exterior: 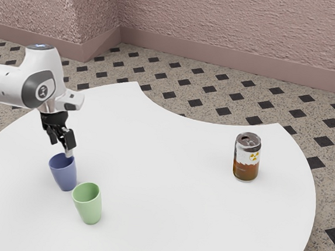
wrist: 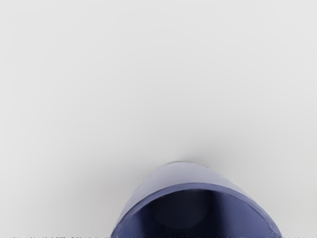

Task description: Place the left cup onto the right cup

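Observation:
A blue cup (exterior: 63, 173) stands upright on the white table (exterior: 169, 178), towards the exterior view's left. Just in front of it and slightly to the exterior view's right stands a green cup (exterior: 87, 202), also upright. My gripper (exterior: 62, 145) hangs directly over the blue cup's far rim, its black fingers apart and pointing down, the lower fingertip just above the rim. Nothing is held between them. In the wrist view the blue cup (wrist: 198, 208) sits close under my hand, its mouth open to the camera.
A brown drink can (exterior: 247, 158) stands upright on the table's right side, far from both cups. The table's curved edge runs far to the right of the green cup. A tiled floor and pink walls surround the table.

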Available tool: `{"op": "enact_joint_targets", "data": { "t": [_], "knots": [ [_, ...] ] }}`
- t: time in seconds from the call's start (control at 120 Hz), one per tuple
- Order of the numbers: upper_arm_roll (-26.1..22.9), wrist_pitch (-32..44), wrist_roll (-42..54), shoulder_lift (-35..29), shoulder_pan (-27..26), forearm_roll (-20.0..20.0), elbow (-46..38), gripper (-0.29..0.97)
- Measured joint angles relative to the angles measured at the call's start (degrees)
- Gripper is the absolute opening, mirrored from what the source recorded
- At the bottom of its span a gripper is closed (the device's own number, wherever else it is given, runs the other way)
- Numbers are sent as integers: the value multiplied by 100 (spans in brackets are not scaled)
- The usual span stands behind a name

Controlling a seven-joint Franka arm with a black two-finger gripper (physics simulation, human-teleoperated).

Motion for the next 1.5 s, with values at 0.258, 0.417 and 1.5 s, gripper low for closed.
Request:
{"op": "enact_joint_targets", "data": {
  "t": [0.258, 0.417, 1.5],
  "knots": [
    [-4, 20, 23, -146, 19, 0, -240, 66],
    [-7, 24, 32, -130, 28, 0, -259, 66],
    [-17, 177, 64, 213, 378, -7, -182, 66]
  ]
}}
